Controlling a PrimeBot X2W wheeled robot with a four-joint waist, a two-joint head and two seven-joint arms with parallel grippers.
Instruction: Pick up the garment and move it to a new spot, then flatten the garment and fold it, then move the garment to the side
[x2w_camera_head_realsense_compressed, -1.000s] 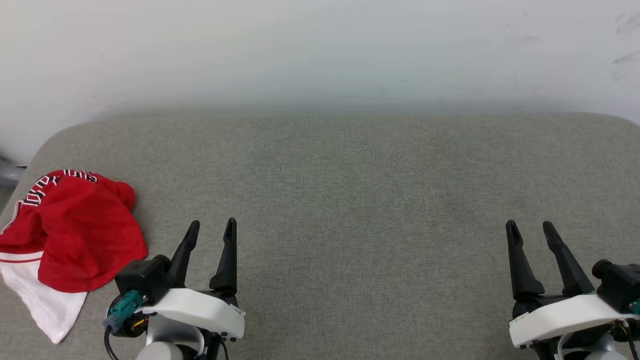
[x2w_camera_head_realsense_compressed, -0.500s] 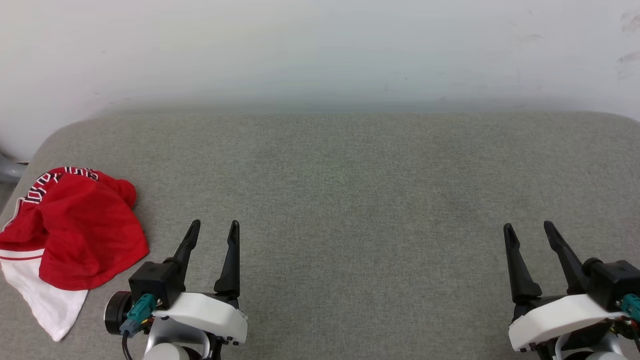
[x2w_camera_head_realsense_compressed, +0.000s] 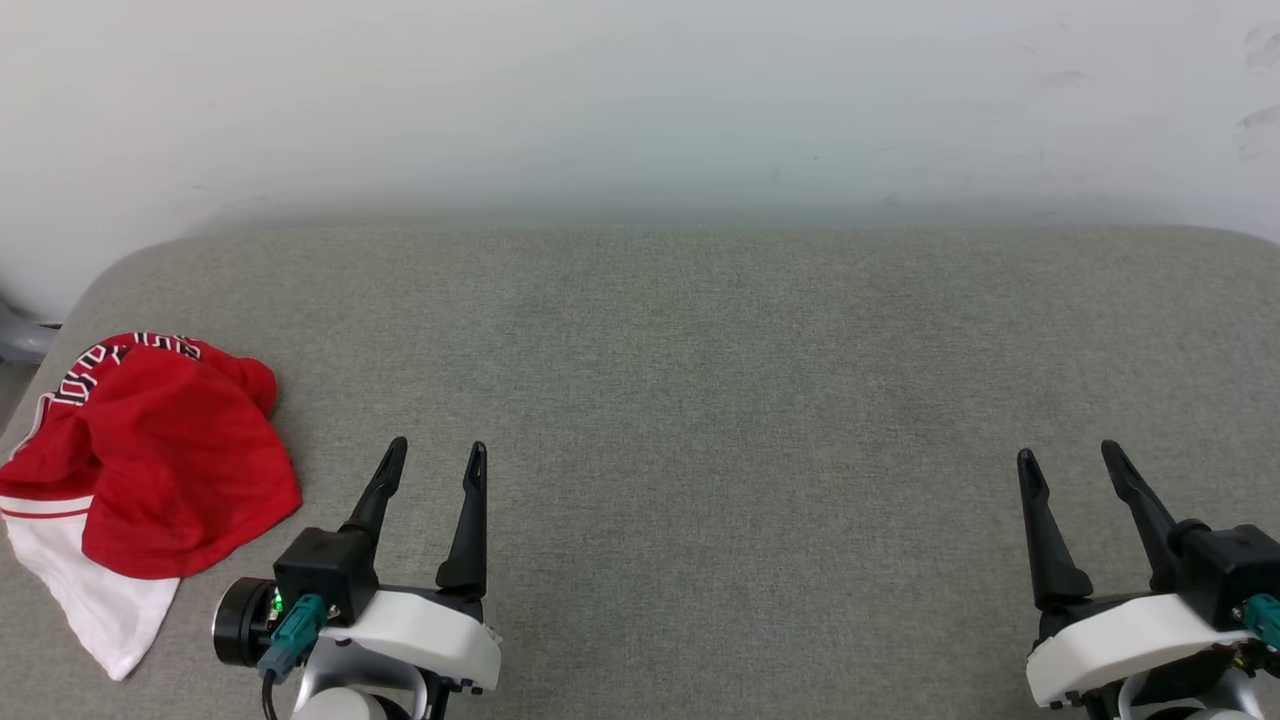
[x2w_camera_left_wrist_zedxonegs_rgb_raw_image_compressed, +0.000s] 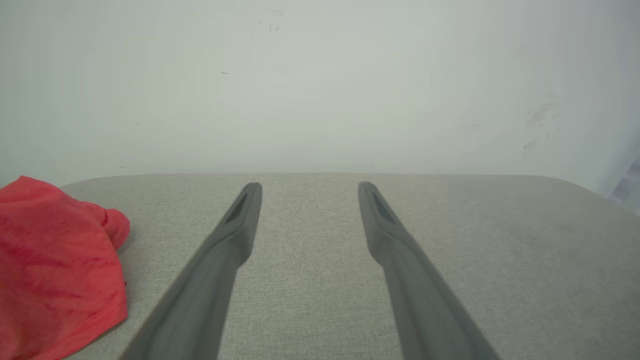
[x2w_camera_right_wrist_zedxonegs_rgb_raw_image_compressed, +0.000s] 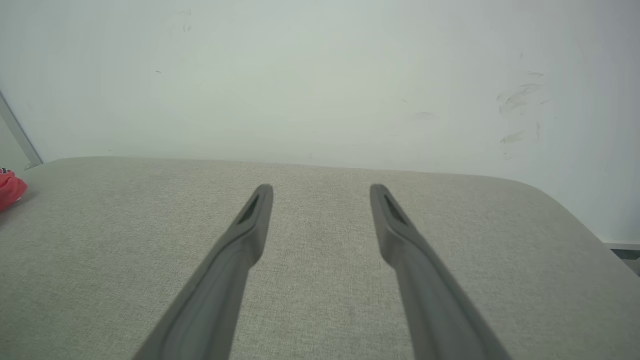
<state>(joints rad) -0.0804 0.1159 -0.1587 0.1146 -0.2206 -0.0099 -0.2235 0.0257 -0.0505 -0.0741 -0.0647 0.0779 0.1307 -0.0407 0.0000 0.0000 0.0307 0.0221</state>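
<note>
The garment (x2w_camera_head_realsense_compressed: 150, 470) lies crumpled at the left end of the grey padded surface (x2w_camera_head_realsense_compressed: 700, 400), red with a white sleeve toward me and black lettering at its far edge. It also shows at the left edge of the left wrist view, the garment (x2w_camera_left_wrist_zedxonegs_rgb_raw_image_compressed: 55, 270), and as a red scrap, the garment (x2w_camera_right_wrist_zedxonegs_rgb_raw_image_compressed: 10, 189), in the right wrist view. My left gripper (x2w_camera_head_realsense_compressed: 438, 455) is open and empty just right of the garment, apart from it. My right gripper (x2w_camera_head_realsense_compressed: 1068, 460) is open and empty at the lower right. Both sets of fingers point toward the wall.
A white wall (x2w_camera_head_realsense_compressed: 640, 100) runs behind the surface. The surface's rounded corners show at the far left and far right, and a grey metal leg (x2w_camera_head_realsense_compressed: 15, 340) stands past the left edge.
Both grippers have shifted slightly and turned at the wrist, the left one's camera housing dropping lower. The view has shifted a little. The garment has not moved.
</note>
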